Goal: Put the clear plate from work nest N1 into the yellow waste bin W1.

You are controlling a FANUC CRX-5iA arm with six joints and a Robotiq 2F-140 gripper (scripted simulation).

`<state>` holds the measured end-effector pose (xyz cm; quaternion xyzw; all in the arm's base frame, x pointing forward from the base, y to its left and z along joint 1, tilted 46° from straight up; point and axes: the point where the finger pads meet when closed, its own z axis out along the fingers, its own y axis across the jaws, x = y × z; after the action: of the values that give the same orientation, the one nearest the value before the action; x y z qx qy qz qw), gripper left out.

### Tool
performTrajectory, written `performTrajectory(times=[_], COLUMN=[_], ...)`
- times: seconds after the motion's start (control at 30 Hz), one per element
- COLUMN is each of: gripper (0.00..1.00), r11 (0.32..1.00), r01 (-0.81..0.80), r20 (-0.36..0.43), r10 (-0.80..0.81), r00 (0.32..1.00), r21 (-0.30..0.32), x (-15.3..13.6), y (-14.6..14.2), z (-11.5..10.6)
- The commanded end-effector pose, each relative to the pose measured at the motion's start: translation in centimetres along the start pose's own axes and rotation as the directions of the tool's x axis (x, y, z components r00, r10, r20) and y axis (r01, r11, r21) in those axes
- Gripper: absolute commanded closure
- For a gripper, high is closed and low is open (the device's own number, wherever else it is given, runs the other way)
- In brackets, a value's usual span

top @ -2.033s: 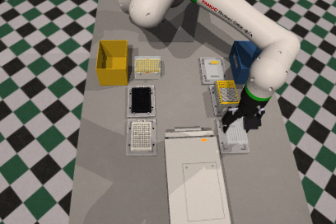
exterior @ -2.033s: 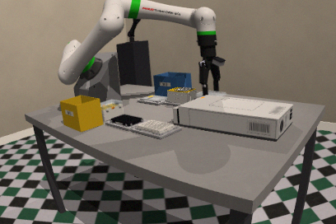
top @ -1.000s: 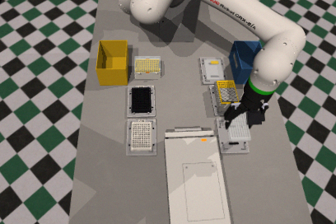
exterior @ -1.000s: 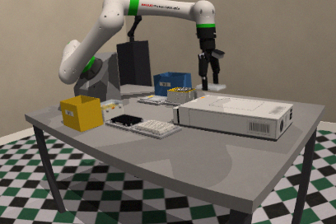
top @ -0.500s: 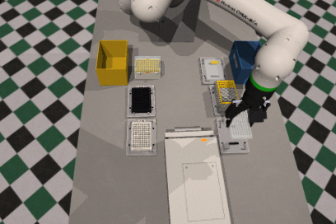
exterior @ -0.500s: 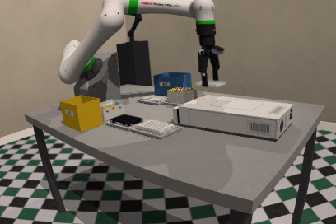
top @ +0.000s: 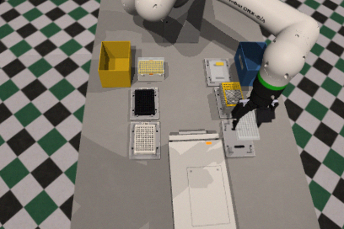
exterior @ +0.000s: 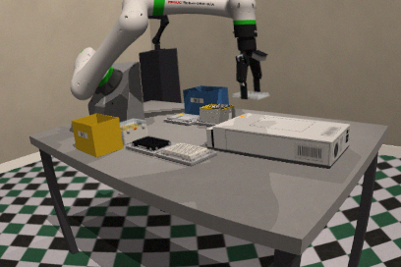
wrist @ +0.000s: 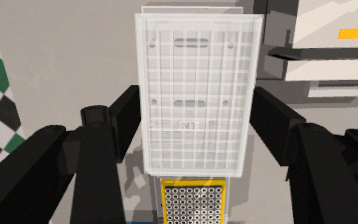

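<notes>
My gripper is shut on the clear plate and holds it level, well above the bench. The work nest N1 lies empty right below it, at the right side of the bench. The yellow waste bin W1 stands upright and open at the far left of the bench, far from the gripper.
A big white cooler box lies left of the nest. A yellow tip rack, a lidded nest and a blue bin stand behind it. Near W1 lie a clear rack of yellow tips, a black plate and a white plate.
</notes>
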<state>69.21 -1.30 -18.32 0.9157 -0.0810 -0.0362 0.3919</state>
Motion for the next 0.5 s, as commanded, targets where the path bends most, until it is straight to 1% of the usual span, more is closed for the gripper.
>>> performTrajectory(times=[0.0, 0.17, 0.47], gripper=[0.9, 0.9, 0.9], r11=[1.0, 1.0, 1.0], r01=[0.0, 0.0, 0.0], r20=[-0.002, -0.002, -0.002], r10=[0.0, 0.0, 0.0], r00=[1.0, 1.0, 1.0], r21=[0.001, 0.001, 0.001], x=[0.07, 0.07, 0.07], y=[-0.02, -0.02, -0.02], z=[-0.62, -1.28, -1.5])
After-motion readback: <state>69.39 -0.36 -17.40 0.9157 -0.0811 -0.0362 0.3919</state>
